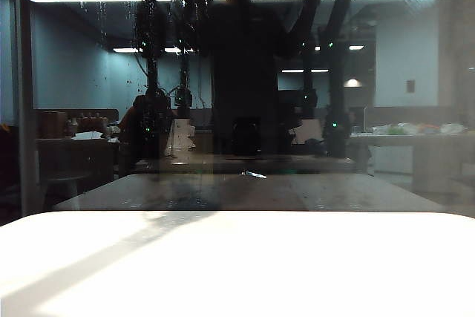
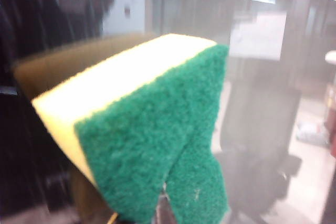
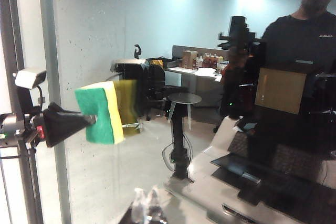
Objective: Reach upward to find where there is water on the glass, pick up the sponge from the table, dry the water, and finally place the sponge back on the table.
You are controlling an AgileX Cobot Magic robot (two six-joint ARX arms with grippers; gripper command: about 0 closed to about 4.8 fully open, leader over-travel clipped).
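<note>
Pressing sponge (image 3: 100, 113), apparently: left end effector (image 3: 90, 120)

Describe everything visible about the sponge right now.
The rectangular sponge, a dark green scouring layer over bright yellow foam, is off the white table and held up in the air. The left end effector is shut on it, pinching the green side so that layer creases inward at the grip. It stands roughly upright with its yellow face turned to the dark glass pane, where its dim reflection sits close behind; whether it touches the glass is unclear.
</note>
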